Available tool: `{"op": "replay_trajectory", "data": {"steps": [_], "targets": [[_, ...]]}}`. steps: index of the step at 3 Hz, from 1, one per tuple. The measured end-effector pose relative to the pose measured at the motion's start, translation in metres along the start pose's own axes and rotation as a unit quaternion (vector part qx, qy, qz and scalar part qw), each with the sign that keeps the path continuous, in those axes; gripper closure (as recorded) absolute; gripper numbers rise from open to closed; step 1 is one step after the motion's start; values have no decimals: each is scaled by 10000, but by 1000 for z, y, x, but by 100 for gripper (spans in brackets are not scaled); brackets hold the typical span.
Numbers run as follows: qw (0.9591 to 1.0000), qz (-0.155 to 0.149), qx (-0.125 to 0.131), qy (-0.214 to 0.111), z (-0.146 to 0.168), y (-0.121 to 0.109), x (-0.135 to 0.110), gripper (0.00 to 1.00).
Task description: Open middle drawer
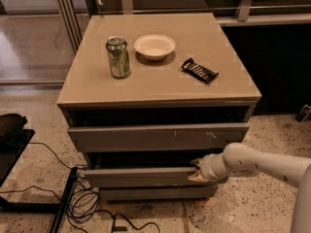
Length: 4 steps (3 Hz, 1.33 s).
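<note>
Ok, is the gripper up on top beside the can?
No, the gripper is down at the front of the middle drawer, near its right end.

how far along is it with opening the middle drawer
Done: the gripper is at the top edge of the middle drawer, near its right end. In hand: that drawer's front sits slightly forward of the bottom front, so it looks barely open. Left: most of the pull, since only a little of the drawer's inside shows so far.
</note>
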<state>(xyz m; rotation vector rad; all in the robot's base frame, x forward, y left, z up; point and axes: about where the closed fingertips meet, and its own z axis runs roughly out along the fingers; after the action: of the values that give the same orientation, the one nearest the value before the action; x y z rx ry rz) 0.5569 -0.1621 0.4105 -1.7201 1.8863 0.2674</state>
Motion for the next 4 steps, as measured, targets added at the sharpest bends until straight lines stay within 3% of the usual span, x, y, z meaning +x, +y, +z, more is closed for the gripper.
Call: {"op": "replay_trajectory", "data": {"steps": [1, 2, 4], "targets": [[9999, 118, 10, 16, -5, 21, 4, 100], [9999, 118, 10, 16, -8, 20, 2, 81], [9999, 118, 10, 16, -8, 20, 2, 35]]}}
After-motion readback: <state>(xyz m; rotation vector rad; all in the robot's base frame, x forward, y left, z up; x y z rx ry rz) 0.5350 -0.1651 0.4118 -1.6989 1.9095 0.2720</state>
